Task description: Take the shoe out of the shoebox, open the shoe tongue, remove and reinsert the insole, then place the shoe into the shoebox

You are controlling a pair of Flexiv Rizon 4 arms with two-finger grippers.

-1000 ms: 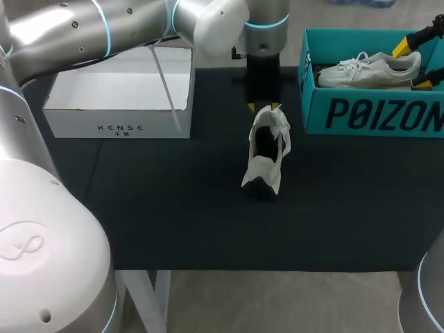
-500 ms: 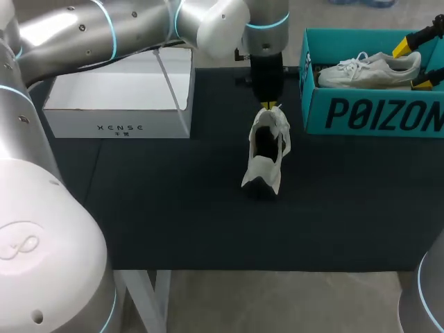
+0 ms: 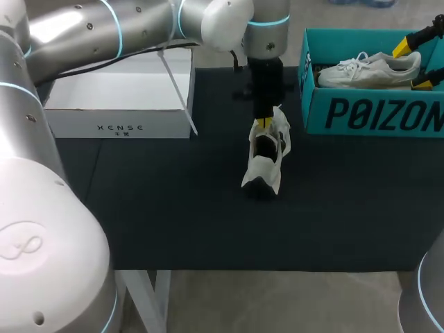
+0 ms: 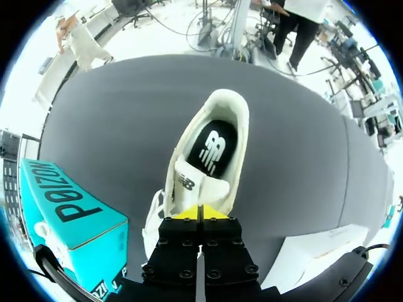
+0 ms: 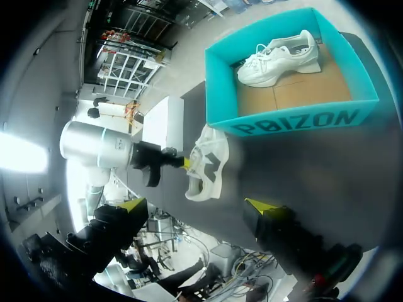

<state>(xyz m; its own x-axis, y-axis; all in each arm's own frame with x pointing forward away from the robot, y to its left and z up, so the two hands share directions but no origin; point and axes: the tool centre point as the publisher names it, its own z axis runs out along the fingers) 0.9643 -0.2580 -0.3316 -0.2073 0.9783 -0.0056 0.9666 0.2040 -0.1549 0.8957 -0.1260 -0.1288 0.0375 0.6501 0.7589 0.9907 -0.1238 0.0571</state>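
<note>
One shoe (image 3: pixel 266 156) lies heel toward me, toe toward the left gripper (image 3: pixel 263 123).

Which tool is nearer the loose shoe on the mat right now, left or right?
Left. The left tool sits at the tongue end of the shoe, tips together. The right tool hangs open over the teal shoebox, well away from that shoe.

1. A table (image 3: pixel 173 208) is wearing a dark matte covering (close to black) over its whole top.
2. A white box (image 3: pixel 83 121) is sitting open near its far left corner.
</note>
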